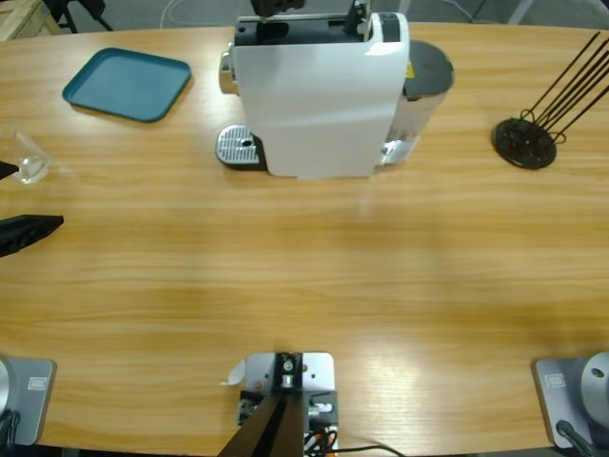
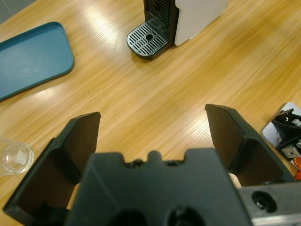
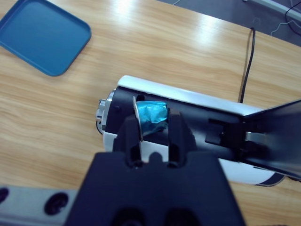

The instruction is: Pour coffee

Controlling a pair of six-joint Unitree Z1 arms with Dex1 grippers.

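Low in the left wrist view, the left gripper [image 2: 153, 136] hangs over bare wood with its jaws spread wide and nothing between them; an empty clear glass [image 2: 15, 157] sits at the frame's left edge, the drip grate [image 2: 147, 39] unoccupied at the top. In the right wrist view the right gripper [image 3: 154, 129] pinches a blue capsule [image 3: 153, 117] above the open coffee machine [image 3: 197, 127]. No coffee is visible anywhere; loading, brewing and pouring all look still to come.

Overhead plus two table-facing wrist views
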